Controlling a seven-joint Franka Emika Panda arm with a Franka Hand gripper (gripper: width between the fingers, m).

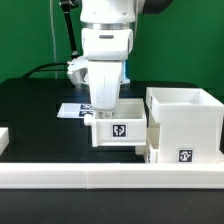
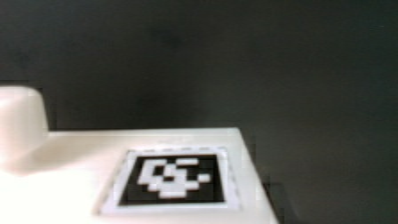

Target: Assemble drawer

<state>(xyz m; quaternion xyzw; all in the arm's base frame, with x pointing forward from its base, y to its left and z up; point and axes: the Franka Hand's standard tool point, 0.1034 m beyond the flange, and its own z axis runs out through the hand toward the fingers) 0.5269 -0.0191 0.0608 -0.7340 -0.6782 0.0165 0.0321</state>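
Legible text: none | Signs: black-and-white square tag on small white plastic tray (image 1: 119, 129) | same on large white plastic housing (image 1: 184, 155) | wording: nil

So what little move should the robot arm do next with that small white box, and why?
Probably slide the small tray toward the exterior view's right, closer to the large housing. The gripper is down at the tray, which sits beside the housing, not inside it. The fingers are closed on the tray's wall.
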